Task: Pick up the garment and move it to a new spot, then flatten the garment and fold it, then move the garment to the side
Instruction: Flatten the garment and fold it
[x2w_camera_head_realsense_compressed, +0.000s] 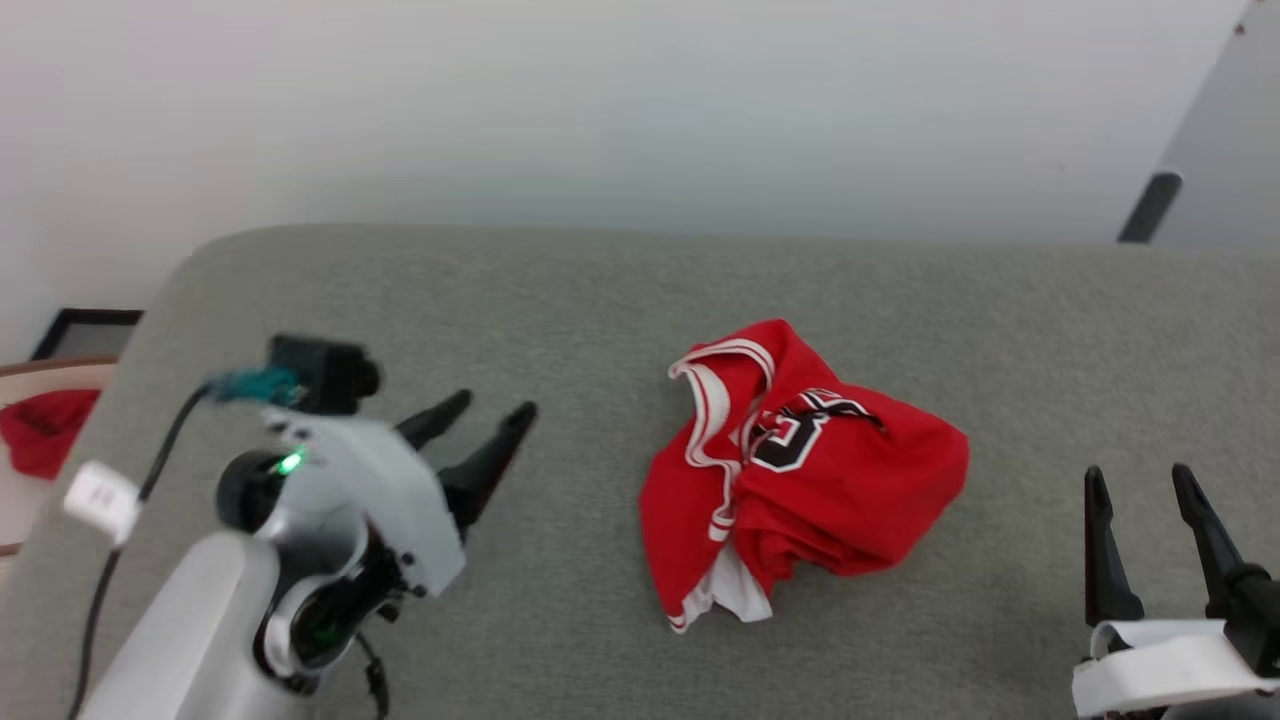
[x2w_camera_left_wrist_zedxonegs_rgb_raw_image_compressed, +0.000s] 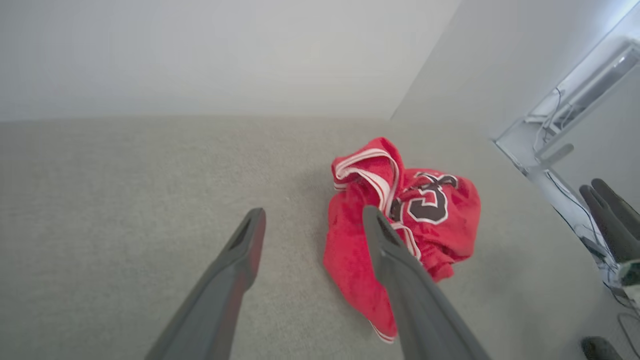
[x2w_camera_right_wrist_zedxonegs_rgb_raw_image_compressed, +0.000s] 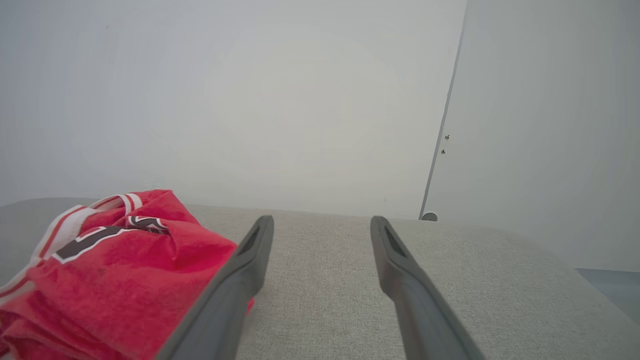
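Observation:
The garment (x2w_camera_head_realsense_compressed: 800, 480), a red jersey with white-and-red striped trim and black white-outlined print, lies crumpled in a heap on the grey padded surface (x2w_camera_head_realsense_compressed: 600, 290), slightly right of centre. My left gripper (x2w_camera_head_realsense_compressed: 498, 408) hovers open to the heap's left, its fingers pointing toward it with a clear gap between. In the left wrist view the garment (x2w_camera_left_wrist_zedxonegs_rgb_raw_image_compressed: 430, 220) sits just beyond and right of the left gripper (x2w_camera_left_wrist_zedxonegs_rgb_raw_image_compressed: 312, 216). My right gripper (x2w_camera_head_realsense_compressed: 1140, 478) stands open at the lower right, apart from the cloth. In the right wrist view the garment (x2w_camera_right_wrist_zedxonegs_rgb_raw_image_compressed: 115, 270) lies left of the right gripper (x2w_camera_right_wrist_zedxonegs_rgb_raw_image_compressed: 322, 222).
A plain red cloth (x2w_camera_head_realsense_compressed: 45, 430) sits in a basket off the surface's left edge. The white wall (x2w_camera_head_realsense_compressed: 640, 110) runs close behind the surface. A short dark slot or handle shows on the white panel at the far right, with cables and a stand (x2w_camera_left_wrist_zedxonegs_rgb_raw_image_compressed: 565, 150) past the right edge.

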